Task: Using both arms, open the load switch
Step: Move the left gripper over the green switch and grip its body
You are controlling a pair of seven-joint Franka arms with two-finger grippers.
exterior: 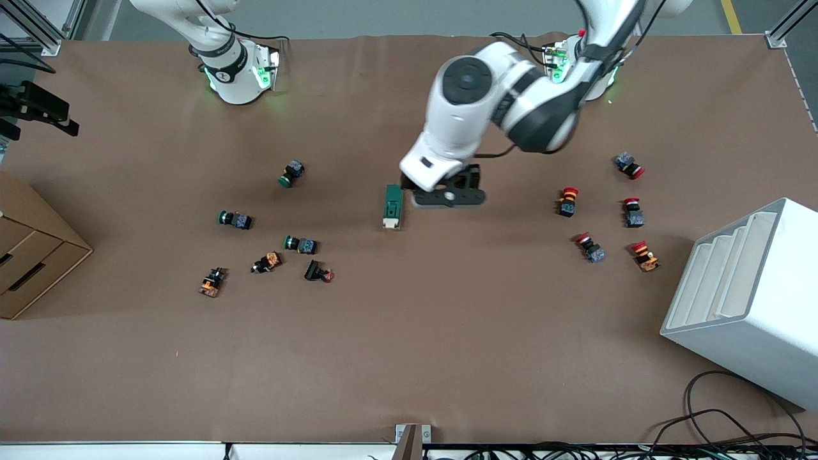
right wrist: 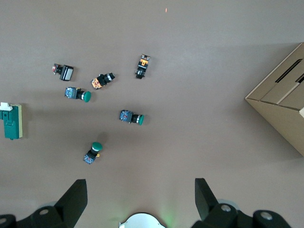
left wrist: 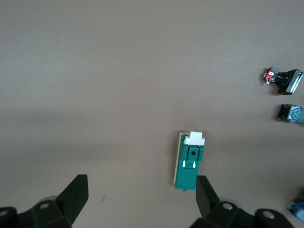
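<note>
The load switch [exterior: 393, 206] lies flat in the middle of the table, a dark-green block whose white end points toward the front camera. My left gripper [exterior: 427, 188] hangs well above the table near it, toward the left arm's end. In the left wrist view this gripper [left wrist: 141, 197] is open, with one finger [left wrist: 205, 194] appearing right next to the switch [left wrist: 190, 161] and nothing between the fingers. My right gripper [right wrist: 141, 194] is open and empty, high over its own green-lit base [right wrist: 142, 221]. It sees the switch [right wrist: 10, 121] from afar and is at the left edge of the front view.
Several green and orange push buttons [exterior: 300, 244] lie scattered toward the right arm's end, and several red ones [exterior: 569, 201] toward the left arm's end. A cardboard box [exterior: 32, 255] and a white rack [exterior: 748, 300] stand at the two table ends. Cables [exterior: 722, 421] lie near the front edge.
</note>
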